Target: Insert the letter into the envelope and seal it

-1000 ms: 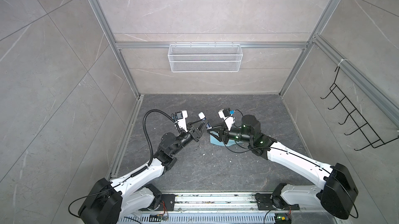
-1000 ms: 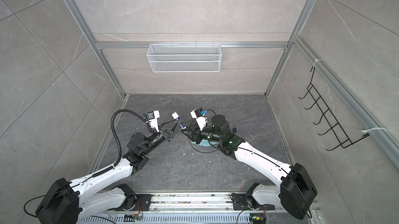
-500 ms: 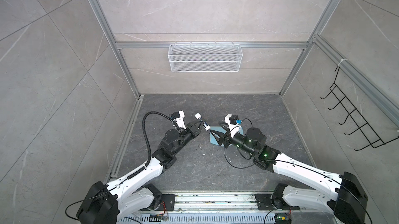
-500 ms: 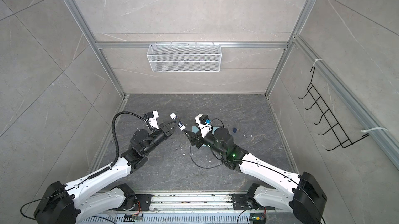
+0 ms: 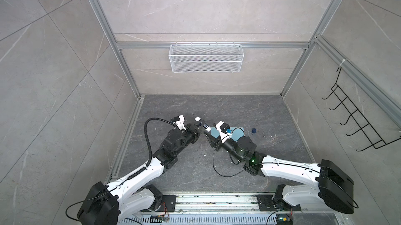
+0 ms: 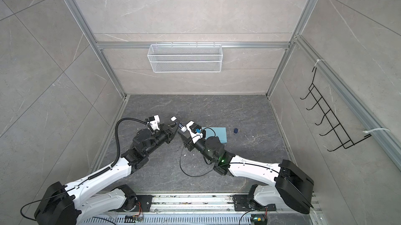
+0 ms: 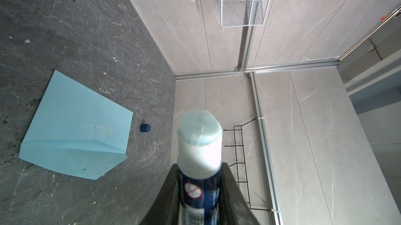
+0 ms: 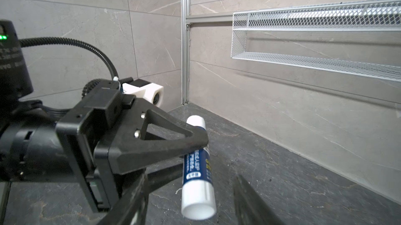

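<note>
Clamping the uncapped glue stick (image 7: 199, 148), the left claw (image 7: 198, 166) hangs left of the flat envelope (image 7: 76, 115); the right claw (image 8: 191, 182), open and empty, flanks the stick's base.

One envelope (image 7: 76, 126), one glue stick (image 7: 199, 169), one blue cap (image 7: 145, 128), one basket (image 5: 206, 57)

Dark grey marbled bench (image 5: 195, 108) across both top views, and not much on it. The envelope (image 7: 73, 117) lies flat on the right half, pale blue, flap folded open and pointing off its long edge, with smears showing on the flap and body. Just beside its short edge, not touching, sits a small dark blue cap (image 7: 145, 128), out toward the right wall. White flecks (image 5: 204, 155) are scattered over the stone, most of them near the middle.
</note>
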{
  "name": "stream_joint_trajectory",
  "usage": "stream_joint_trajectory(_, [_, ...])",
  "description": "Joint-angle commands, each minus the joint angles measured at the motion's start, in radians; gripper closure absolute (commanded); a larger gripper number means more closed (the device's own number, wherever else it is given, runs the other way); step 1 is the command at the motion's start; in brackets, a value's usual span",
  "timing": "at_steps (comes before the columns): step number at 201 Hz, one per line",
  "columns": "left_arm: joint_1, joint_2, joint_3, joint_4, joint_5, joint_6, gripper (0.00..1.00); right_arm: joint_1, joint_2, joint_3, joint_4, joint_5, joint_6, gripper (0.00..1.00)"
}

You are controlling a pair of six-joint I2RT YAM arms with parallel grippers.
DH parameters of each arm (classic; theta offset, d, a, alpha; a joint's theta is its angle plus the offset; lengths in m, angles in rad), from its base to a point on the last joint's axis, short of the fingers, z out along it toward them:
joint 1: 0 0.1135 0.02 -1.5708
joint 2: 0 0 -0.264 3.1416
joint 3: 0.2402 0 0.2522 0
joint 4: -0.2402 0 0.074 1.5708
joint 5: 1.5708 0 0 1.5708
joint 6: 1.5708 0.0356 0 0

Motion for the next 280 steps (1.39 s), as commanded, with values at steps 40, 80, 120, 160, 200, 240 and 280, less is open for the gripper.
stream_joint_trajectory(40, [-0.001,0.001,0.03,0.084,0.016,-0.049,1.0,0.012,0.054,-0.005,0.129,0.051,-0.034,0.46])
stream_joint_trajectory(80, [0.0,0.002,0.028,0.093,0.021,-0.053,1.0,0.013,0.089,-0.004,0.161,0.061,-0.031,0.51])
stream_joint_trajectory(120, [-0.002,0.005,0.031,0.092,0.027,-0.053,1.0,0.013,0.115,0.008,0.176,0.069,-0.029,0.56])
stream_joint_trajectory(160, [-0.001,0.005,0.031,0.093,0.032,-0.057,1.0,0.013,0.14,0.015,0.205,0.077,-0.024,0.62])
stream_joint_trajectory(200, [-0.001,0.013,0.034,0.102,0.036,-0.063,1.0,0.014,0.158,0.03,0.21,0.074,-0.022,0.64])
stream_joint_trajectory(240, [-0.002,0.016,0.035,0.107,0.04,-0.067,1.0,0.013,0.179,0.041,0.233,0.076,-0.024,0.65])
stream_joint_trajectory(280, [-0.001,0.017,0.036,0.106,0.044,-0.069,1.0,0.014,0.198,0.061,0.215,0.079,-0.025,0.69])
